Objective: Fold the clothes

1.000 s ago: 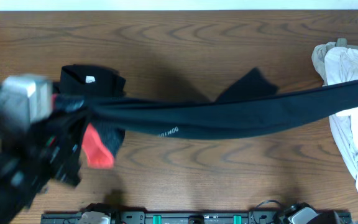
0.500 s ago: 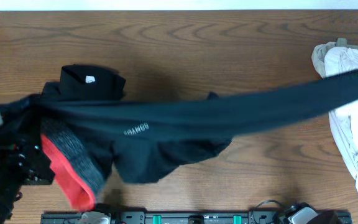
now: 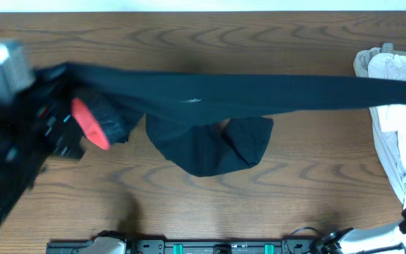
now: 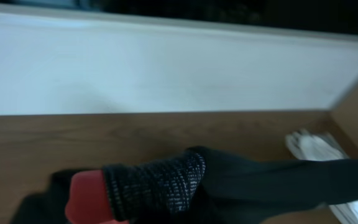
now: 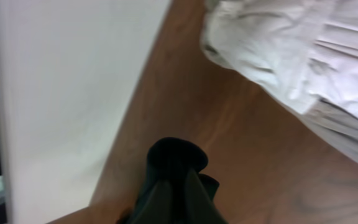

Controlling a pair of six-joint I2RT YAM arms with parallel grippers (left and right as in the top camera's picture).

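Left pincer (image 3: 68, 120) tight on taut trousers (image 3: 259, 92)

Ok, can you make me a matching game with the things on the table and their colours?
Things:
1. trousers, stretched across the table
2. waistband edge
3. pile of clothes at the right side
4. table

Colours:
A. brown wood
B. white and beige
C. dark navy-black
D. orange-red

Pairs: 1-C, 2-D, 3-B, 4-A
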